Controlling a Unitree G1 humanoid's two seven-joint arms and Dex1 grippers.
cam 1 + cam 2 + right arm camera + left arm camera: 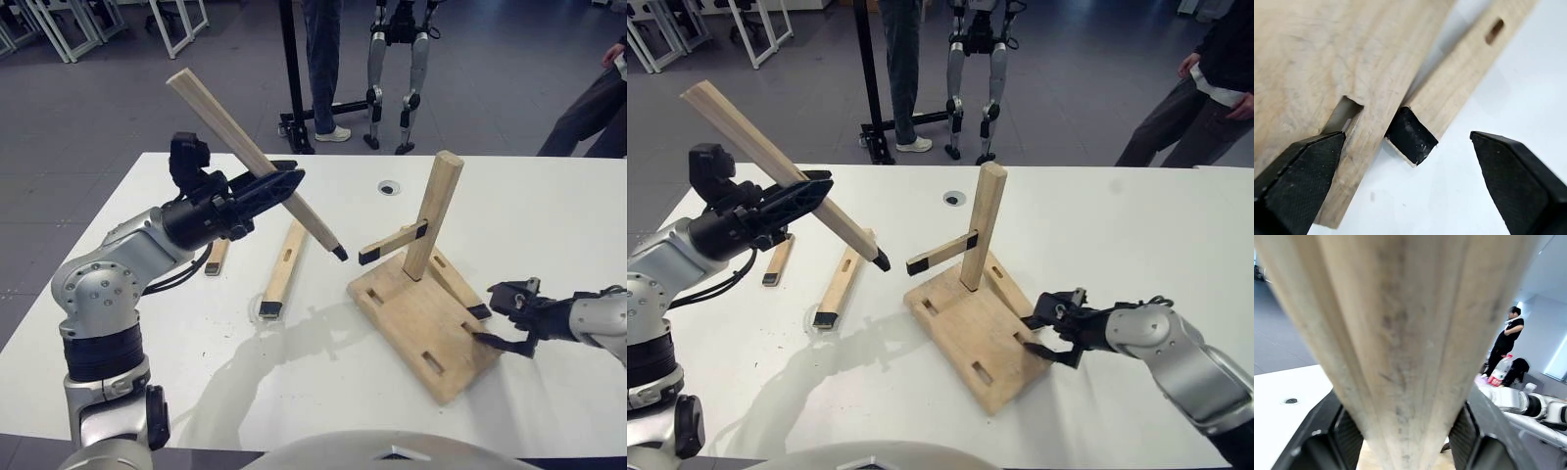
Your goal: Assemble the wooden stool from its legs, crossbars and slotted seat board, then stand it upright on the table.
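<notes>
Left fingers: clamped on leg, held tilted above tabletop. Right fingers: spread wide at seat board edge, second leg end between.

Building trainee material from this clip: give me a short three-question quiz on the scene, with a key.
1. True or false: the left gripper holds a wooden leg in the air, clear of the table.
2. Multiple choice: how many legs stand upright in the seat board? A none, B one, C three.
3. Is the right gripper open or shut?
Key: 1 true; 2 B; 3 open.
</notes>
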